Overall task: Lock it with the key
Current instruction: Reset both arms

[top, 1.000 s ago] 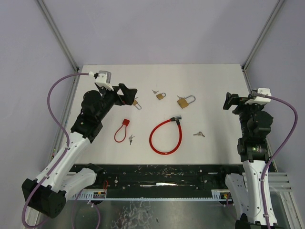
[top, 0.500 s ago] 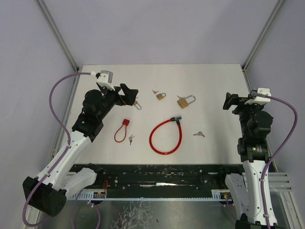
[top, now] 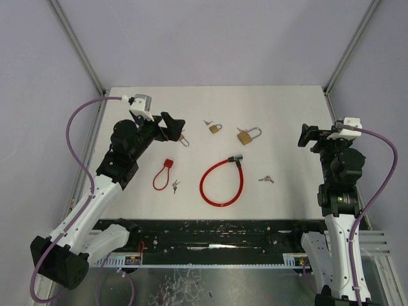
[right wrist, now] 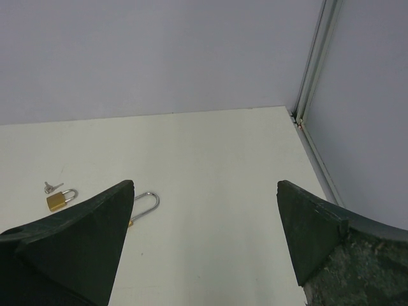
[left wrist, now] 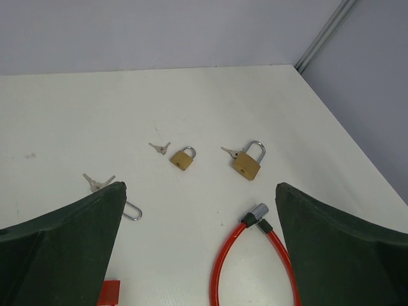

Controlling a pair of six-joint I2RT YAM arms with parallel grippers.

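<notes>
Several locks lie on the table: two brass padlocks at upper centre, a red cable lock in the middle, a small red lock at its left. Keys lie apart near them; none seems to be in a lock. The left pincer hangs wide open at upper left over a third padlock. The right pincer, also open and empty, hangs at right. I cannot tell whether any lock is locked.

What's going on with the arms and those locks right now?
Left gripper open, above a padlock at table's left. Right gripper open, holding nothing. Other padlocks, keys and red cable lock lie loose. Nothing in the way.
</notes>
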